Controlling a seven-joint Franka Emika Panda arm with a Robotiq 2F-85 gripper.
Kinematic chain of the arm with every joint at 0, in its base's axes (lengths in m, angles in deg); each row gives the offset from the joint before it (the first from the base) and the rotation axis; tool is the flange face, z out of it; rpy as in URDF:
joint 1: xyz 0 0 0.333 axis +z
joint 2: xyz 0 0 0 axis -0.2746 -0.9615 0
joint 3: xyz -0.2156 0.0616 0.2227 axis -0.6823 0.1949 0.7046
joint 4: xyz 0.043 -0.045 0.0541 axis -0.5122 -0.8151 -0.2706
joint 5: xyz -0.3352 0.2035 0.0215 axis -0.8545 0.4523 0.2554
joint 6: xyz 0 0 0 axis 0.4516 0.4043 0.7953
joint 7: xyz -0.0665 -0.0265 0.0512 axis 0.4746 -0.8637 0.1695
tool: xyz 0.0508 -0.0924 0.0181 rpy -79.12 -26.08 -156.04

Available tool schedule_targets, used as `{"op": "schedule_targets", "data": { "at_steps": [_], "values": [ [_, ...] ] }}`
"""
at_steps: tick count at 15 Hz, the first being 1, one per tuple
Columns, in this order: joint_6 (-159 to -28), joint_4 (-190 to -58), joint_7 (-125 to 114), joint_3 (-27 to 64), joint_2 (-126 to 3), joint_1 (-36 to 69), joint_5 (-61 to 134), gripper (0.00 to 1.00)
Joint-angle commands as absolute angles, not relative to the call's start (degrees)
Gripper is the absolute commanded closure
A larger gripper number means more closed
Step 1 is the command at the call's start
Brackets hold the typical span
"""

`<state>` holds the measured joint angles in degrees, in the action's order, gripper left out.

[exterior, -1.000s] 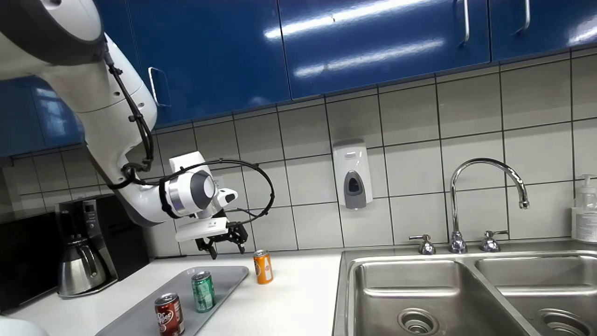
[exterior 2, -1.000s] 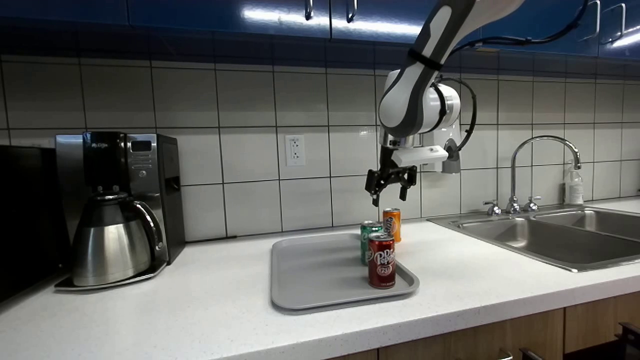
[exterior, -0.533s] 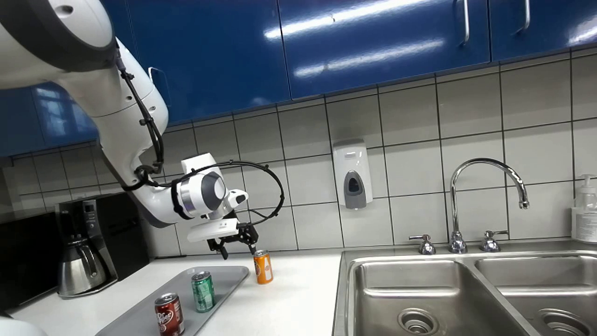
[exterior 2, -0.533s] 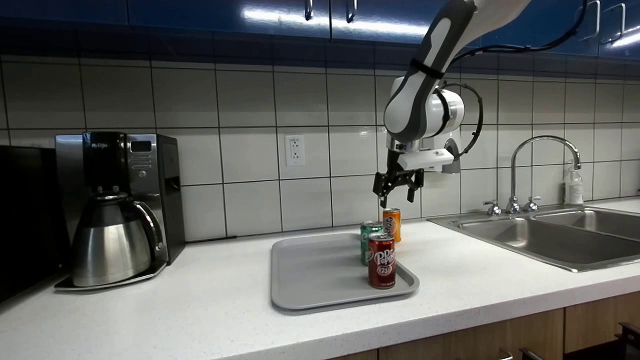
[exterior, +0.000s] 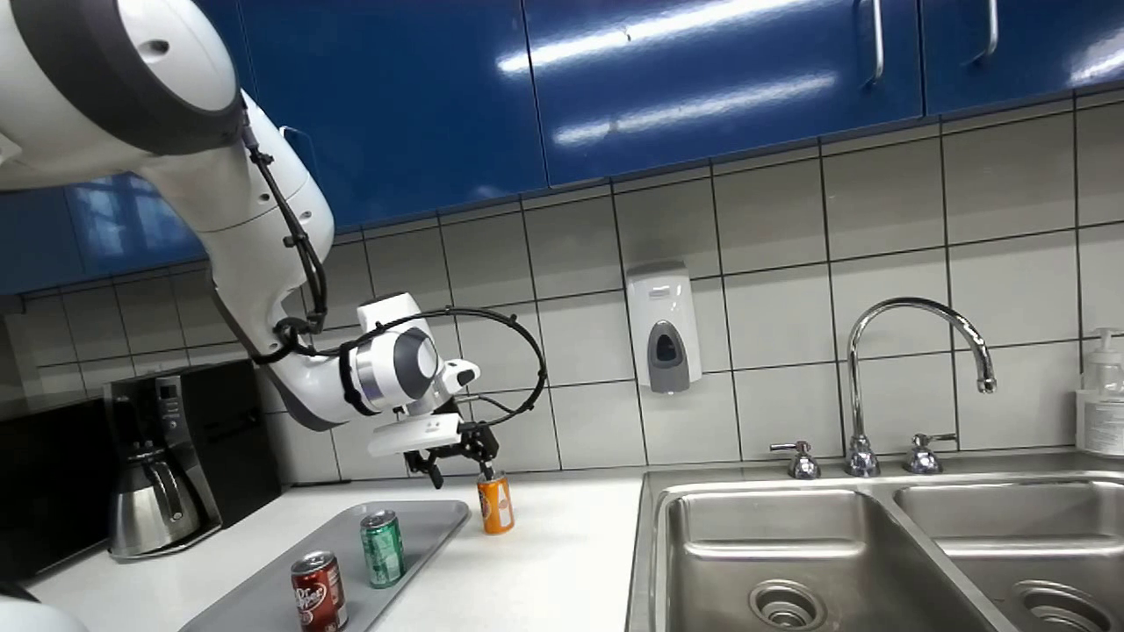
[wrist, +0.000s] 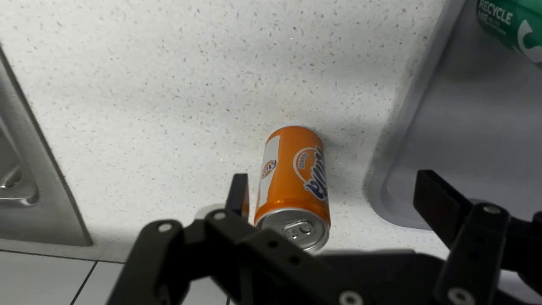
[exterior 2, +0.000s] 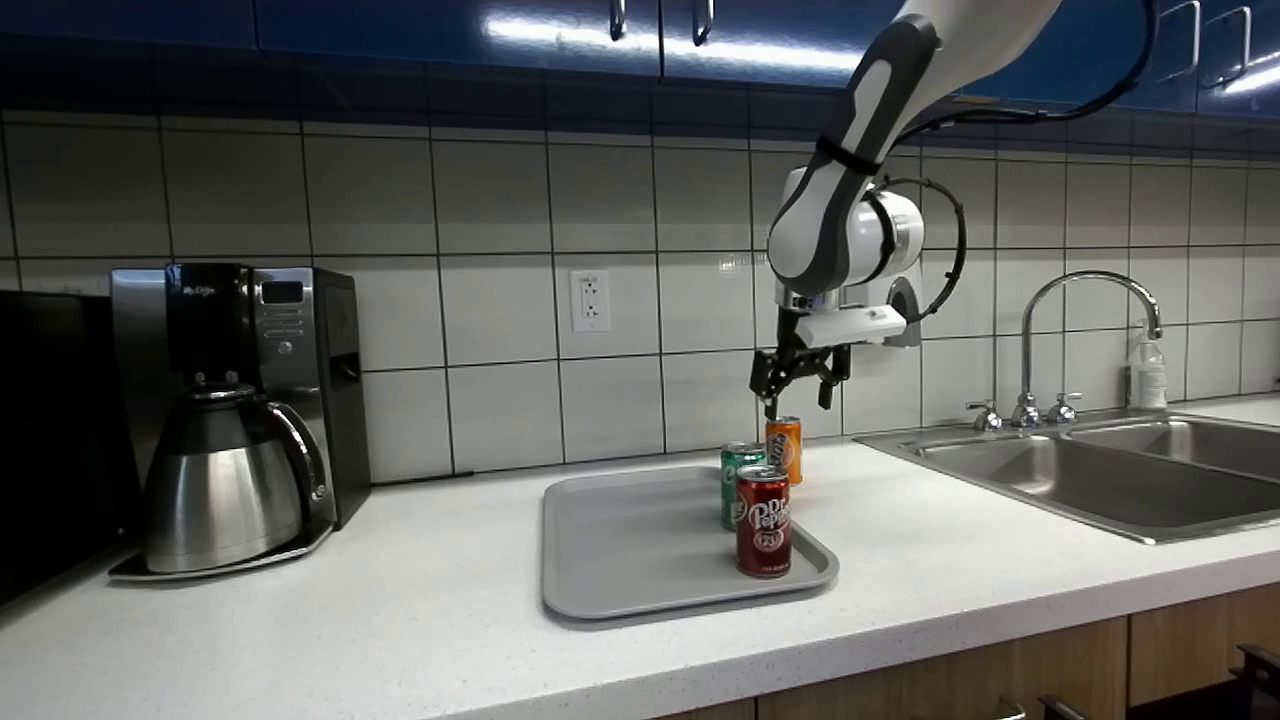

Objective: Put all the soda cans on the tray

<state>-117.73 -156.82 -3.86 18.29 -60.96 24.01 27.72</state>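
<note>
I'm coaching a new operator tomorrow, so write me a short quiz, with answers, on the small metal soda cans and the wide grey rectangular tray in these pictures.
1. True or false: the small orange metal can stands on the white speckled counter, off the wide grey rectangular tray.
2. How many cans stand on that tray, and of which colours?
3. Fill in: the jaws of the black two-fingered tool stand ____.

Key:
1. True.
2. Two: the small red metal can and the small green metal can.
3. Open.
</note>
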Motion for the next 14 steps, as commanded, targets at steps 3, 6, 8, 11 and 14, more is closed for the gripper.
{"op": "schedule_targets", "data": {
  "at_steps": [3, 6, 8, 11, 14],
  "values": [
    [-115.84, -152.41, -0.58, 16.78, -64.09, 24.25, 25.72, 0.0],
    [-115.54, -150.9, -0.23, 16.21, -65.48, 24.49, 25.69, 0.0],
    [-115.27, -149.68, -0.1, 15.92, -66.63, 24.66, 25.73, 0.0],
    [-114.78, -147.77, -0.03, 15.62, -68.47, 24.88, 25.86, 0.0],
    [-114.25, -145.79, -0.1, 15.46, -70.27, 25.02, 26.05, 0.0]
  ]
}}
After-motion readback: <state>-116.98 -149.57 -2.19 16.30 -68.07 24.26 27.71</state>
